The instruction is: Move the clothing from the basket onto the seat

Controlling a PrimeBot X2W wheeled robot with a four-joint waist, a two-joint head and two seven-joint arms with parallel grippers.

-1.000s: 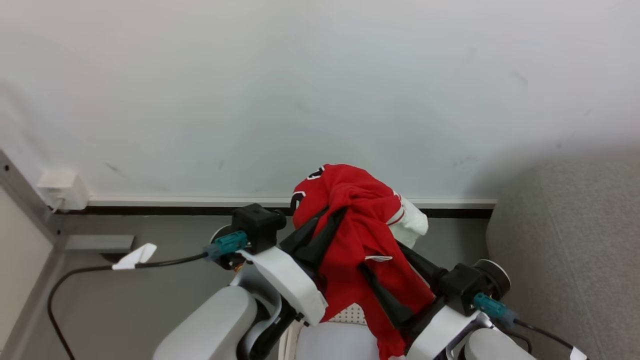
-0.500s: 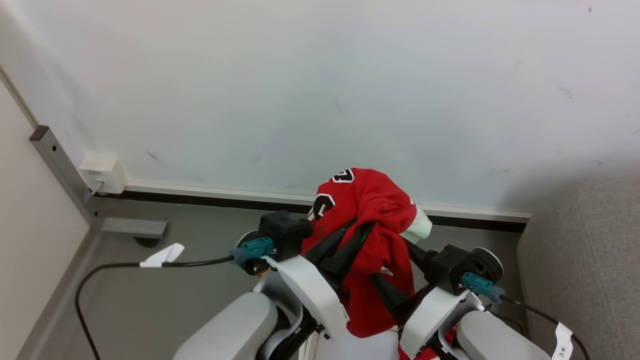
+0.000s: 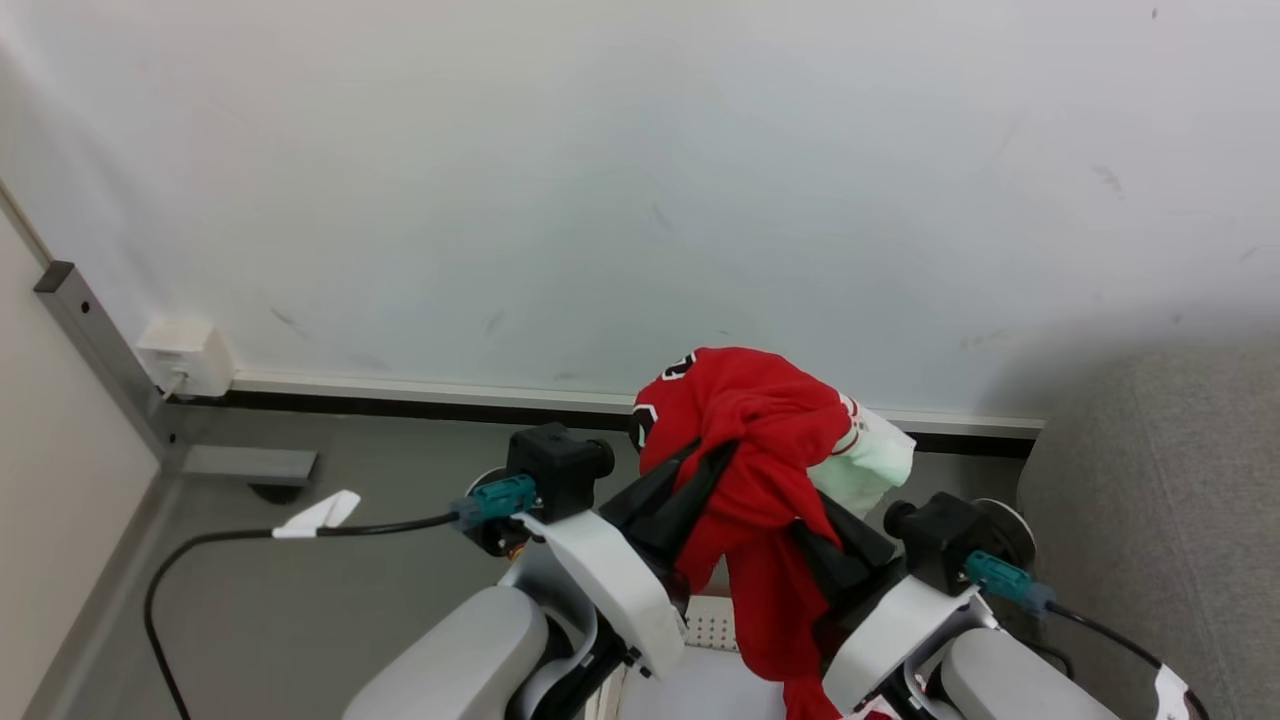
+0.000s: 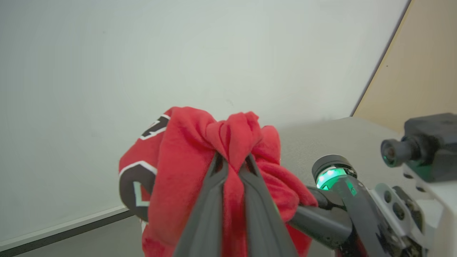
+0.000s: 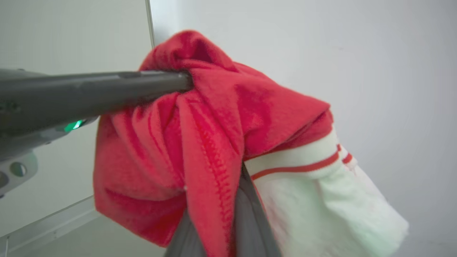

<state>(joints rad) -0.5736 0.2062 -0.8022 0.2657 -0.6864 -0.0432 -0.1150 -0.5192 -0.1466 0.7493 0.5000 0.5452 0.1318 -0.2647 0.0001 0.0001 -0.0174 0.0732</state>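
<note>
i have the clothing (image 3: 760, 430) lifted in the middle of the head view, one red bundle hanging between my two grippers, in front of the pale wall (image 3: 600, 180). the left gripper (image 4: 231, 162) is pressed together on a fold of the red cloth. in the left wrist view its two dark fingers rise from the bottom centre, the fold stands out above their tips, and the rest falls down on both sides of them. the right gripper (image 5: 241, 175) also pinches the clothing: in the right wrist view its fingers meet low in the centre, with a red hem going down between them. in that same view one finger of the left gripper comes in from the left edge, and its tip is buried in the top of the bundle. how many garments are in the bundle i cannot tell. i count one white part with thin red stripes, sticking out at the right side of the bundle, and two black marks with white edges on its left side. there is one basket (image 3: 706, 628); a small piece of it with holes shows at the bottom centre of the head view, below the hanging cloth. there is one seat (image 3: 1150, 480), grey, at the right edge of the head view, apart from the clothing. one black cable (image 3: 400, 523) lies over the grey floor (image 3: 330, 600) at the lower left.
</note>
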